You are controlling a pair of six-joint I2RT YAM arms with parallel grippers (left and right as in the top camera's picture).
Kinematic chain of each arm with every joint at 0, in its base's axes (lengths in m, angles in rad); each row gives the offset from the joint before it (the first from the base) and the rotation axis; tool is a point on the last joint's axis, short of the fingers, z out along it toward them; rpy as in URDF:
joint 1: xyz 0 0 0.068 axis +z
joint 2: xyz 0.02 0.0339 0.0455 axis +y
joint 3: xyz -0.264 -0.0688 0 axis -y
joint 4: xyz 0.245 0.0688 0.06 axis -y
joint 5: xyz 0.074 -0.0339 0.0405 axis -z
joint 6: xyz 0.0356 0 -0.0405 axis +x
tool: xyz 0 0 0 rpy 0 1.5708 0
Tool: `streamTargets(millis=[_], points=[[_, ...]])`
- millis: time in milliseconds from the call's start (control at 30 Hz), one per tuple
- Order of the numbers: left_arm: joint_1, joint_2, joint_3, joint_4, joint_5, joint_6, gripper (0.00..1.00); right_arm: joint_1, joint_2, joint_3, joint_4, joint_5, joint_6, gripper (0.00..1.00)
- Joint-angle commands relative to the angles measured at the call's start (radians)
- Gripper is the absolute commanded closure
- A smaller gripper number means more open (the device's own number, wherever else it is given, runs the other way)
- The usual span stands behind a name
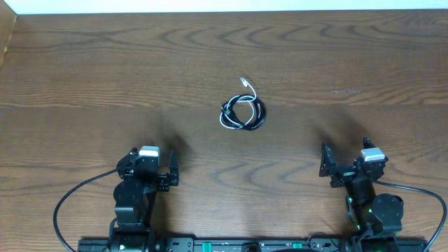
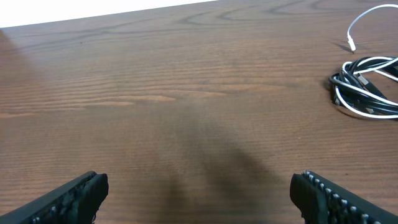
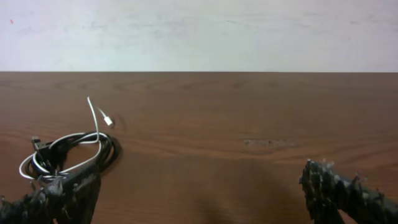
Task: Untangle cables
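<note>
Cables [image 1: 242,112] are seen bunched in one small loose coil, lying flat on the wooden table [image 1: 105,70]. A white cord [image 2: 364,114] and black cords [image 2: 341,79] are wound together in it. The number of black ones cannot be told. One white end is led out of the coil on its far side. It curves away and ends in a small plug [image 1: 243,82], which lies on the wood just beyond the coil. A black plug end [image 3: 37,142] is seen sticking up at the coil's edge in the right wrist view.

The left gripper [image 1: 154,159] is placed on the near side of the coil and off to its left, well apart from it. Its jaws are spread wide and nothing is held between them. Only bare wood is seen in the gap in the left wrist view.

The right gripper [image 1: 345,155] is placed on the near side of the coil and off to its right, also well apart. Its jaws are likewise spread wide, with nothing gripped. In the right wrist view the coil is partly overlapped by one finger [image 3: 68,193]. No contact is shown from overhead.
</note>
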Motion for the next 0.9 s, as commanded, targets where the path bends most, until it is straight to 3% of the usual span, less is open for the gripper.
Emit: streamTargets(millis=[0, 567, 867], points=[[-0.003, -0.005, -0.014, -0.026, -0.020, 0.017, 0.01, 0.004, -0.002, 0.000, 0.000, -0.016, 0.014, 0.01], [-0.003, -0.005, -0.007, 0.010, 0.011, -0.018, 0.01, 0.004, -0.002, 0.001, -0.001, -0.029, 0.013, 0.01], [-0.003, 0.031, 0.114, -0.031, 0.037, -0.030, 0.01, 0.004, -0.002, 0.039, -0.001, -0.064, 0.012, 0.01]])
